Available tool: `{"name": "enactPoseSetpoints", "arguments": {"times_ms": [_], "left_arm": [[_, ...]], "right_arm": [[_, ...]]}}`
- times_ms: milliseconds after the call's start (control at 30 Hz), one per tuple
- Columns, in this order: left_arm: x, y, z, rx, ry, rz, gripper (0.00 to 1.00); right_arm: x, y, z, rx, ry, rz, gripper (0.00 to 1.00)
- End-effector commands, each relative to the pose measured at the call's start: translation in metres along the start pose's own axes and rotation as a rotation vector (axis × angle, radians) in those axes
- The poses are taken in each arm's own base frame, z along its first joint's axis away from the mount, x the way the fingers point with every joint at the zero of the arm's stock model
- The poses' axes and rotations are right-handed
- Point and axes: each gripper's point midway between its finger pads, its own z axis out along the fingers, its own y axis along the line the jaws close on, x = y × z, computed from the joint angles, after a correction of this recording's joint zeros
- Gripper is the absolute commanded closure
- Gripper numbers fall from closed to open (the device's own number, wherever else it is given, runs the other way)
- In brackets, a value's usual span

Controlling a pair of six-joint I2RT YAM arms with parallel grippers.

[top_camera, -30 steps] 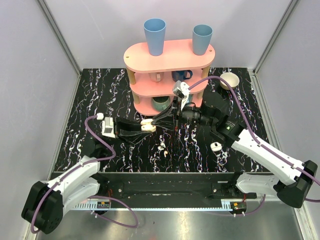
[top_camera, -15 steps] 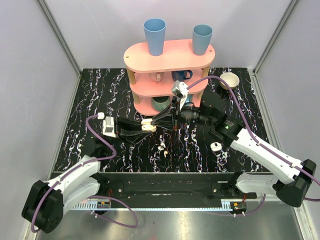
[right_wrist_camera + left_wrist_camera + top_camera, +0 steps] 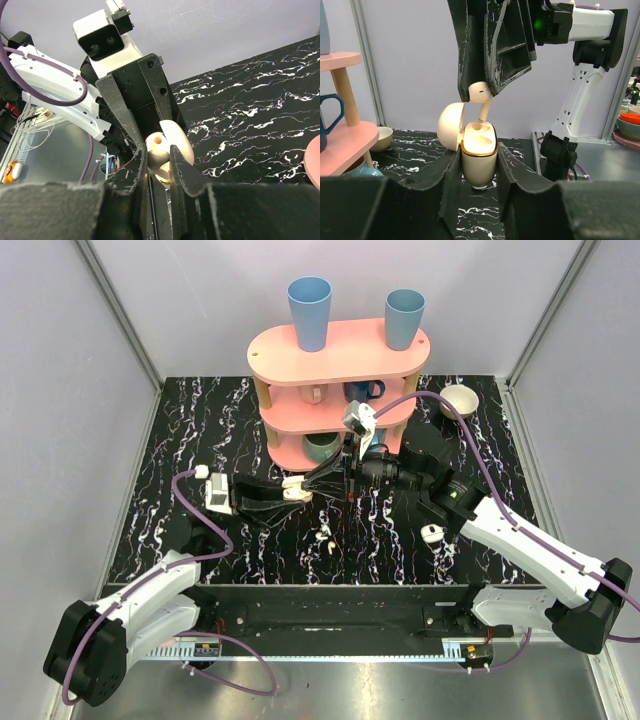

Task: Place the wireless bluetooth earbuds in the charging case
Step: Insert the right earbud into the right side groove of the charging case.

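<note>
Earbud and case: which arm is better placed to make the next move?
Right. The right gripper holds an earbud just above the open charging case, stem pointing down. The left gripper is occupied clamping the case upright.

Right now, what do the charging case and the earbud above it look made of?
Charging case: smooth beige plastic, probably, with soft sheen; its rim band looks gold-toned metal or plating. Earbud: glossy cream plastic, judging by its highlight.

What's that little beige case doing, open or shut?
Open: the case has its domed lid swung back to one side, leaving the gold-rimmed top uncovered.
</note>
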Motion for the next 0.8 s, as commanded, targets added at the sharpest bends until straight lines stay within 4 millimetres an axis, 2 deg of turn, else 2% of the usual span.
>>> {"name": "enactPoseSetpoints", "arguments": {"times_ms": [0,267,600,767], "left_arm": [[-0.062,-0.02,0.005,0.065,-0.208,0.251,1.0],[-0.064,-0.019,0.003,0.043,-0.219,0.261,1.0],[-0.062,-0.018,0.003,0.044,-0.212,0.256,1.0],[-0.061,-0.017,0.003,0.038,-0.211,0.255,1.0]], "right_arm": [[-0.011,0.005,-0.005,-0.005,-0.029,-0.017,0.83],[-0.007,-0.003,-0.001,0.02,-0.024,-0.018,0.83],[-0.016,-0.003,0.004,0.011,-0.075,-0.019,0.83],[-0.011,-0.005,0.008,0.02,-0.076,-0.007,0.83]]}}
